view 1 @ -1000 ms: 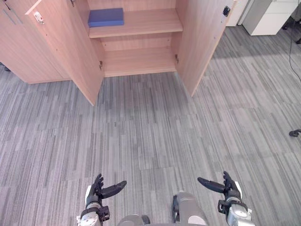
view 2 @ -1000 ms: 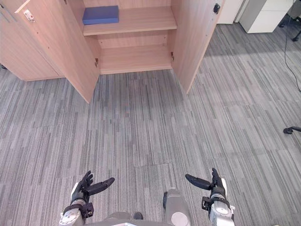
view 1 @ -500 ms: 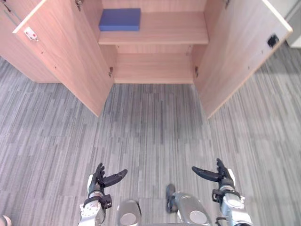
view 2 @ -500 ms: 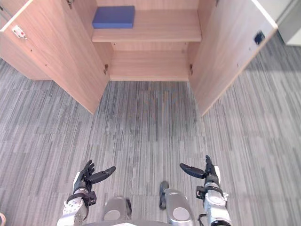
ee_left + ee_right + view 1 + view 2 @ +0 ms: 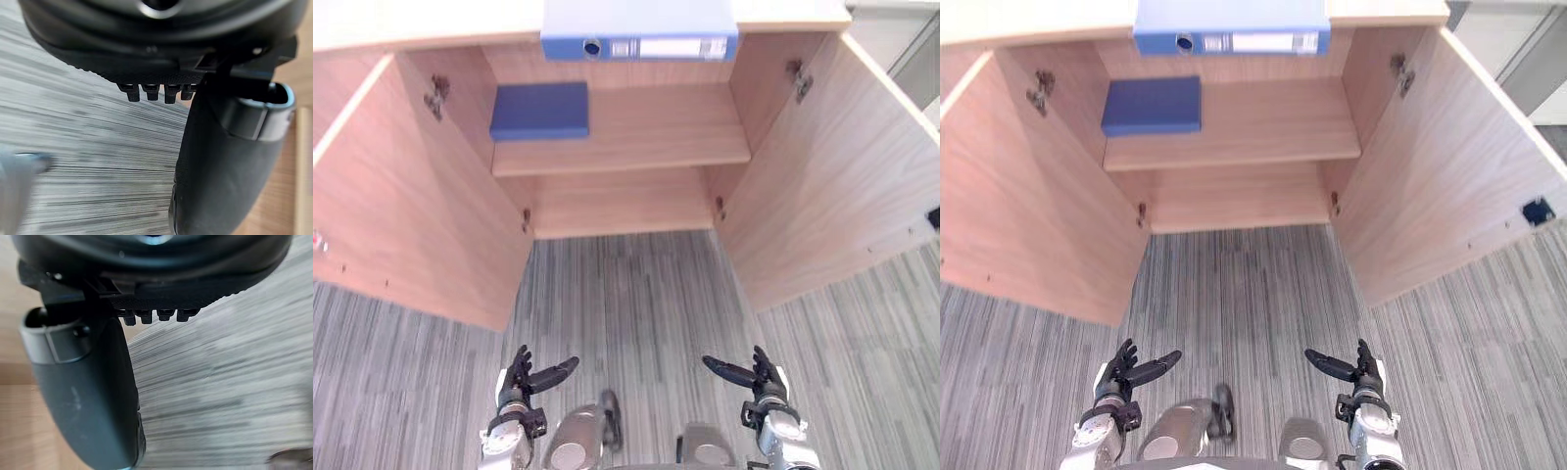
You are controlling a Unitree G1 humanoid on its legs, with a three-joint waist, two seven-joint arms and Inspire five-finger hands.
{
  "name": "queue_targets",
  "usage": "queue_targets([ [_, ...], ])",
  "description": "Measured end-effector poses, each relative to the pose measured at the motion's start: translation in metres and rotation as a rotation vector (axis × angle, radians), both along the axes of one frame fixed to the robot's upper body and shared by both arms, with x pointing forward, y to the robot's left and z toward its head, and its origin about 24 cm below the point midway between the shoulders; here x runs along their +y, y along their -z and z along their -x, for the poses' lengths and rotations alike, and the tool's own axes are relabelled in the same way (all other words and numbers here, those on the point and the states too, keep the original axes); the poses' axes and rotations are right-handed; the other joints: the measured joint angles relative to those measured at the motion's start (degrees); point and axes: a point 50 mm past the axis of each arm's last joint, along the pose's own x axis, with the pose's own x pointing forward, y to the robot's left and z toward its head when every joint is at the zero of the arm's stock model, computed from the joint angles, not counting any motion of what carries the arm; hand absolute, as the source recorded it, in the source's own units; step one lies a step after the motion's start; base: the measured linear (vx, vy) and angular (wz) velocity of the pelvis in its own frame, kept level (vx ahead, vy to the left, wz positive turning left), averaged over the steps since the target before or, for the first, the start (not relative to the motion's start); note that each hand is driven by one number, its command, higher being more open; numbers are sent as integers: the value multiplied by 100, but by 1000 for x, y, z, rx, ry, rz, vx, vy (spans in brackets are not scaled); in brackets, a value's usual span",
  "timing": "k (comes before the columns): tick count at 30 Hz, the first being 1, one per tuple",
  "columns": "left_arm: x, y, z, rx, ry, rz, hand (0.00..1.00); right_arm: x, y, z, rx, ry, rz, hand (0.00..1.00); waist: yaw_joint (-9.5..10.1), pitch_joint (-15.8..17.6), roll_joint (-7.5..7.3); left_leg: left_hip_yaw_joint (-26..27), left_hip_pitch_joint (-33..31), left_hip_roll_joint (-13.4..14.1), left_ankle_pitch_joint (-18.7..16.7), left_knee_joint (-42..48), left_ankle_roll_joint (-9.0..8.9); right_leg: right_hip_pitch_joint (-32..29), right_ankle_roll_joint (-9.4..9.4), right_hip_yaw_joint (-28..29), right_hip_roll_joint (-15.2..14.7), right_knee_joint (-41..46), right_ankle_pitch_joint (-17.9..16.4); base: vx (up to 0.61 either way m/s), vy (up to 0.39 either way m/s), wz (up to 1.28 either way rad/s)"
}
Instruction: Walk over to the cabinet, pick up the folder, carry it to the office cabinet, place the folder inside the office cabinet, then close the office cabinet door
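Note:
A light-blue ring binder (image 5: 636, 29) lies flat on top of the wooden cabinet (image 5: 352, 24), its labelled spine facing me. Inside, a dark-blue flat folder (image 5: 540, 110) rests on the left part of the middle shelf (image 5: 656, 132). Both cabinet doors stand wide: the left door (image 5: 411, 215) and the right door (image 5: 832, 186). My left hand (image 5: 524, 377) and right hand (image 5: 756, 375) hang low over the carpet, well short of the cabinet, both open and holding nothing. In the wrist views, the left thumb (image 5: 230, 161) and right thumb (image 5: 88, 396) stick out straight over the carpet.
Grey striped carpet (image 5: 636, 294) runs between the two doors up to the cabinet's bottom compartment (image 5: 622, 206). The doors flank the way in on either side. A pale grey unit (image 5: 1528, 59) stands at the far right.
The whole picture has shifted: the camera has come closer to the cabinet, whose top with the binder now shows. Both hands keep the same open pose.

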Motion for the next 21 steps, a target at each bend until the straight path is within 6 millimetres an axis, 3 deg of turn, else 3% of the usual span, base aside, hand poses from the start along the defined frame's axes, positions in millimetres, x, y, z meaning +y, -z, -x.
queue_targets([
  [1, 2, 0, -1, 1, 5, -6, 100, 1, 0, -1, -2, -10, 1, 100, -14, 20, 34, 0, 209, 46, 1, -137, -1, -150, -125, -165, 41, -218, -99, 475, -32, -1],
  [2, 2, 0, -3, 1, 13, -8, 100, 2, 0, -1, -2, -17, -1, 100, -43, 43, 76, 9, 475, 170, 1, -267, -2, -423, -251, -432, 172, -963, -241, 481, -88, 10],
  [4, 3, -2, -6, -5, 15, -13, 100, 2, 0, -1, -1, -19, -1, 100, -139, 38, 70, -29, 690, 297, -28, -281, -69, -751, -206, -508, 400, -2415, -78, 437, -133, 33],
  [5, 4, -2, -5, -2, 17, -16, 100, 1, 1, 3, 9, -15, 1, 100, -176, 5, 32, -58, 820, 320, -96, -291, -292, -755, -210, -436, 524, -3370, 391, 531, -180, 53],
  [6, 4, 0, -1, 9, 20, -16, 100, -3, 7, 17, 47, -4, 9, 100, -196, -62, -70, -144, 1048, 270, -335, -253, -687, -764, -622, -262, 577, -3917, 1634, 772, -255, 32],
  [7, -5, 6, 1, 31, 14, 16, 100, -12, 8, 20, 77, 2, 28, 100, -149, -173, 153, -231, 1011, 535, -381, 71, -891, -850, -689, -377, 676, -3422, 1207, 682, -220, 18],
  [8, -6, 6, 1, 31, 17, 17, 100, -13, 8, 21, 77, 6, 28, 100, -155, -185, 150, -241, 948, 545, -353, 206, -939, -821, -682, -378, 671, -3413, 1094, 656, -248, 3],
  [9, -10, 7, 1, 31, 27, 22, 100, -14, 7, 20, 70, 11, 32, 100, -182, -173, 180, -247, 695, 683, -223, 957, -1055, -669, -732, -432, 693, -3401, 895, 502, -224, 22],
  [10, -15, 7, 0, 26, 30, 34, 100, -13, 8, 23, 75, 13, 29, 100, -177, -171, 193, -245, 194, 988, -123, 2289, -1164, -240, -796, -507, 771, -3650, 796, 474, -214, 19],
  [12, -19, 5, 0, 12, 31, 45, 100, -10, 8, 27, 70, 18, 21, 100, -91, -169, 196, -141, -163, 1270, -278, 3147, -1152, 321, -827, -553, 894, -4049, 777, 401, -145, 7],
  [13, -22, 4, -1, -1, 37, 55, 100, -9, 4, 27, 41, 23, 22, 100, -29, -179, 188, -27, -388, 1356, -341, 3261, -1063, 640, -840, -562, 907, -4277, 769, 287, -77, -5],
  [15, -26, 1, -4, -20, 40, 65, 100, -10, -1, 21, 6, 25, 28, 100, 17, -196, 192, 101, -617, 1342, -391, 2785, -972, 875, -838, -494, 889, -4496, 771, 247, -13, -18],
  [17, -27, -1, -8, -36, 51, 62, 100, -12, -4, 13, -22, 41, 24, 100, 44, -218, 229, -54, -781, 1156, -276, 1323, -988, 1035, -767, -345, 862, -4639, 776, 315, 62, -36],
  [18, -27, -1, -7, -35, 53, 64, 100, -13, -4, 14, -22, 47, 26, 100, 61, -247, 277, -184, -779, 1072, 47, 736, -1011, 1071, -704, -304, 868, -4689, 768, 257, 131, -37],
  [19, -30, 0, -6, -31, 59, 70, 100, -18, -3, 18, -10, 62, 33, 100, 54, -318, 407, -319, -782, 1036, 876, 124, -981, 1098, -591, -234, 944, -4707, 714, 202, 142, -31],
  [21, -28, 0, -5, -27, 62, 62, 100, -17, 2, 26, 27, 71, 26, 100, 50, -396, 326, -304, -589, 861, 901, -116, -955, 1188, -449, -138, 816, -4783, 694, 198, 159, -9],
])
